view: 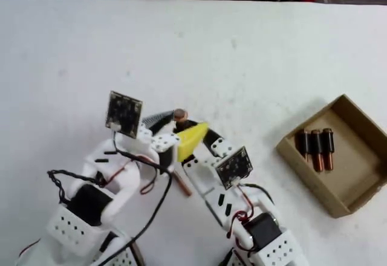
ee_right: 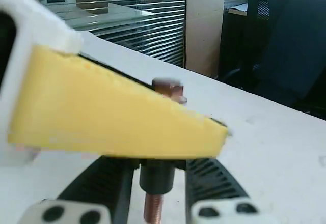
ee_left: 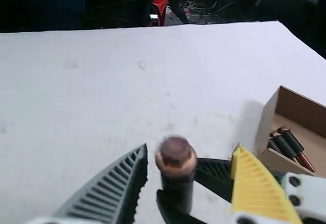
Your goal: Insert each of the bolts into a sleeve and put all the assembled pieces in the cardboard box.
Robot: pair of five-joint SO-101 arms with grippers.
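Where the two arms meet low on the white worktop [view: 211, 54], a bolt with a copper-coloured hexagonal head [ee_left: 175, 155] stands upright inside a short black cylindrical sleeve [ee_left: 178, 188]. Its head sits just above the sleeve's top. In the right wrist view its copper shaft pokes out below the sleeve.

The right end effector [view: 190, 134] looks closed on the sleeve. Its two black ribbed fingers lie against opposite sides of the sleeve.

The left end effector [view: 168, 121] faces it with its jaws spread. Its grey ribbed finger [ee_left: 117, 186] is just beside the bolt with a sliver of worktop showing between them, so it grips nothing.

Well apart from the arms stands an open brown cardboard box [view: 363, 157]. Three assembled pieces [view: 315, 148], each a black sleeve with copper showing at the ends, lie side by side and touching in one corner. The rest of the box floor is bare cardboard.
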